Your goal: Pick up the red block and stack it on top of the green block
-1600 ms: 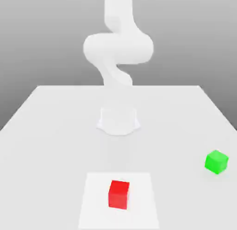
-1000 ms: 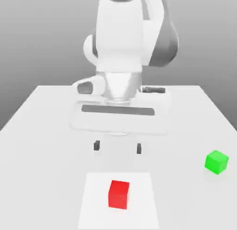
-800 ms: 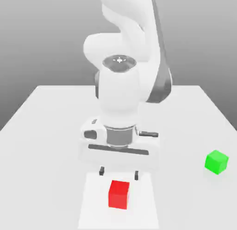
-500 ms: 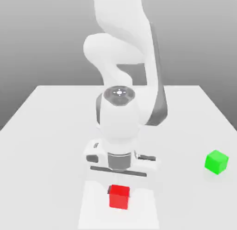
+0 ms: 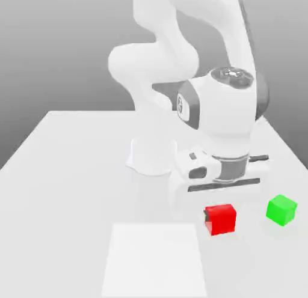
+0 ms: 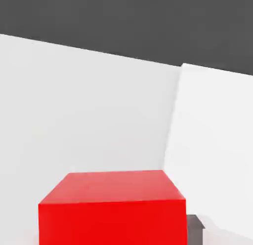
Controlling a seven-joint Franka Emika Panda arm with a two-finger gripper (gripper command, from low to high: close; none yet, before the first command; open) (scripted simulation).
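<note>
Find the hand (image 5: 220,212) closed on the red block (image 5: 221,220), with a dark fingertip (image 5: 207,216) seen against the block at the exterior view's left side. Confirm the same grip in the hand view, with a dark tip close against a side face. Judge the red block to be raised over the table (image 5: 66,200), to the exterior view's right of centre, with the top face showing as a narrow strip. Cannot tell the exact clearance beneath. Locate the green block (image 5: 281,210) farther to the exterior view's right, resting on the table, apart from the red block and with nothing stacked on top. Note a bare white square (image 5: 154,261) at the near part of the table, to the exterior view's left of the red block. Observe the robot base (image 5: 154,157) on the far part of the table, left of the hand, with the white arm (image 5: 225,113) reaching toward the exterior view's right and bending down to the hand. Record plain matte faces on both blocks, bright red and bright green, and a dark grey backdrop (image 6: 123,21) beyond the table edge in the hand view.
</note>
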